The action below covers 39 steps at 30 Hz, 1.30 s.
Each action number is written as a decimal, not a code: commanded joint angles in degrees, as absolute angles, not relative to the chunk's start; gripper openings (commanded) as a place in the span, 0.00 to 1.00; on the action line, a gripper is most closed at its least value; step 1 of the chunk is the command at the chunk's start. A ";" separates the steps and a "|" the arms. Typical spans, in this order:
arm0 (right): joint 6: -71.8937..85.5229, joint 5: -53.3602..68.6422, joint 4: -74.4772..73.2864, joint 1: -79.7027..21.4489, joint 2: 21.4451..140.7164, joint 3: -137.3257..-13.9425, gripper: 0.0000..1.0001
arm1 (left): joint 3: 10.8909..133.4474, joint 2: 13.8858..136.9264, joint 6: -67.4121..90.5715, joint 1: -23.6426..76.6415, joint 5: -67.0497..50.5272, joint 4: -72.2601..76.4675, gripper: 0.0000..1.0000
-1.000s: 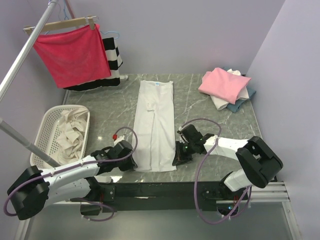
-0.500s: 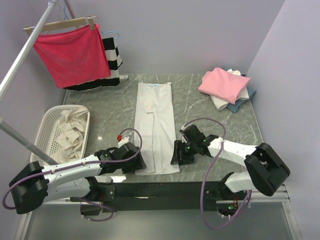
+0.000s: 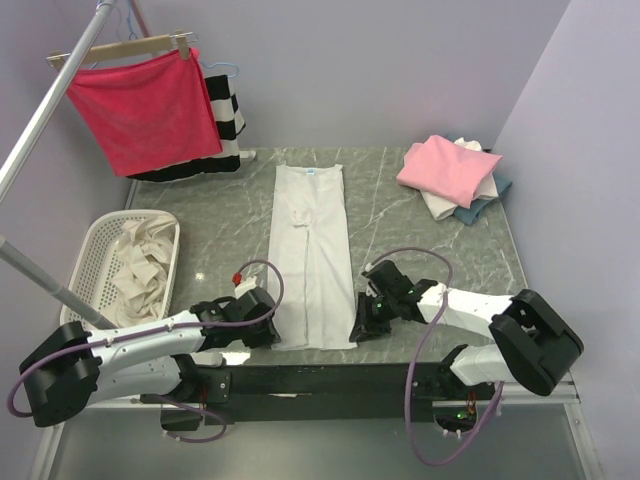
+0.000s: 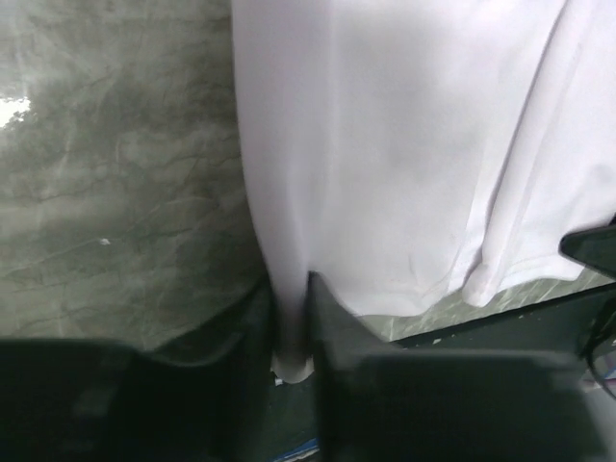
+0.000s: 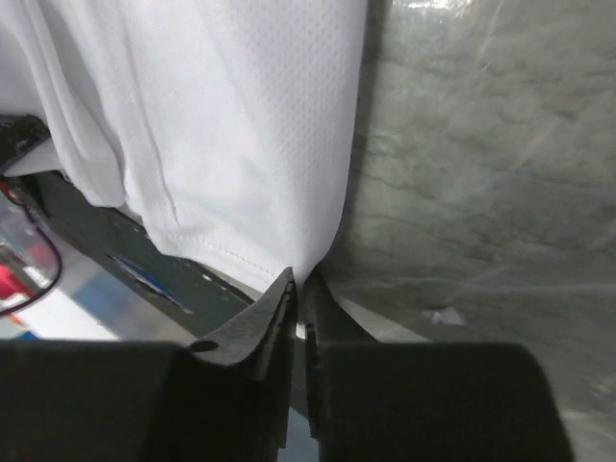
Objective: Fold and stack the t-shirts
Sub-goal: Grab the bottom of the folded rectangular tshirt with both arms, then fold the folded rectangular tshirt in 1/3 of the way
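Note:
A white t-shirt (image 3: 310, 250), folded into a long narrow strip, lies down the middle of the marble table (image 3: 420, 235), its neck label at the far end. My left gripper (image 3: 270, 330) is at its near left corner, and in the left wrist view the jaws (image 4: 291, 318) are shut on a fold of the white cloth (image 4: 404, 154). My right gripper (image 3: 362, 328) is at the near right corner; its fingers (image 5: 300, 289) pinch the hem of the shirt (image 5: 241, 125). Folded shirts are stacked at the back right, the pink one (image 3: 450, 168) on top.
A white basket (image 3: 95, 260) holding pale cloth stands at the left. Behind it, a red cloth (image 3: 145, 110) on a wooden hanger and a striped garment (image 3: 228, 115) hang from a metal rail (image 3: 40, 120). The table's near edge lies just under both grippers.
Both grippers opened, moved in against the near corners of the white t-shirt, then closed on the cloth. The shirt's near end shifted slightly.

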State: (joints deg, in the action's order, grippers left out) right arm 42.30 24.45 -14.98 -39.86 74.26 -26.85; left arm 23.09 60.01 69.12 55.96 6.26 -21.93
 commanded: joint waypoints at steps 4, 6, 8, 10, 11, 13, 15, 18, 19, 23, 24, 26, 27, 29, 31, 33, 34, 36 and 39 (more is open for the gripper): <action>42.01 28.21 -11.42 -42.19 77.09 -26.19 0.00 | 22.85 59.24 67.86 56.34 7.20 -28.38 0.01; 41.75 29.17 -11.95 -42.45 75.51 -26.28 0.00 | 24.69 58.45 67.33 56.25 7.64 -29.70 0.01; 41.92 29.44 -13.17 -42.54 73.22 -26.63 0.00 | 26.71 58.10 66.80 56.25 8.44 -31.55 0.01; 41.57 30.50 -14.06 -42.63 72.34 -27.59 0.00 | 28.03 58.27 66.01 56.25 8.88 -32.95 0.01; 41.49 30.06 -15.63 -42.54 71.90 -28.12 0.00 | 29.17 58.62 65.74 56.25 9.14 -33.39 0.01; 40.96 29.80 -16.52 -42.63 71.28 -29.52 0.00 | 30.40 59.06 64.87 56.25 9.49 -34.01 0.02; 40.61 29.44 -17.58 -42.54 70.93 -30.49 0.00 | 32.07 59.85 64.34 56.25 10.28 -34.98 0.02; 40.34 29.88 -17.49 -42.63 70.75 -32.16 0.00 | 34.88 61.26 63.11 56.25 12.12 -35.86 0.03; 40.25 29.97 -17.23 -42.45 70.58 -33.13 0.00 | 35.50 61.78 62.67 56.25 12.56 -36.03 0.04; 37.54 27.08 -18.98 -42.01 71.80 -37.61 0.00 | 39.10 64.59 61.44 55.99 16.08 -36.30 0.05; 37.01 26.72 -19.33 -41.75 72.33 -38.57 0.00 | 39.63 65.12 61.09 55.46 16.61 -36.21 0.06; 34.99 26.28 -20.47 -40.70 74.26 -41.56 0.00 | 40.86 66.53 60.21 54.59 18.28 -36.47 0.06; 34.46 25.58 -20.74 -40.17 74.79 -42.53 0.00 | 41.04 66.88 59.86 53.45 18.63 -35.87 0.07; 33.06 25.23 -21.18 -38.60 76.72 -44.73 0.00 | 41.92 67.76 57.66 51.51 18.72 -34.64 0.07; 32.09 25.40 -21.18 -37.36 78.91 -46.74 0.00 | 42.36 68.55 55.74 48.88 18.55 -32.97 0.07; 30.50 25.58 -21.36 -35.51 80.41 -47.98 0.00 | 43.24 69.34 54.50 46.51 18.37 -31.73 0.07; 29.89 25.58 -21.36 -34.90 82.16 -49.21 0.00 | 43.50 70.39 52.84 45.62 18.20 -30.08 0.08; 28.57 25.92 -21.45 -33.15 84.01 -50.44 0.00 | 44.82 71.71 51.34 43.34 17.58 -28.75 0.08; 26.72 26.54 -21.53 -31.65 88.14 -53.69 0.00 | 47.19 75.49 48.26 41.06 17.14 -25.85 0.08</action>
State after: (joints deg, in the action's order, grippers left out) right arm 30.94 26.41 -20.99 -33.82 84.27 -48.86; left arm 42.98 72.40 53.76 43.72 16.47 -31.35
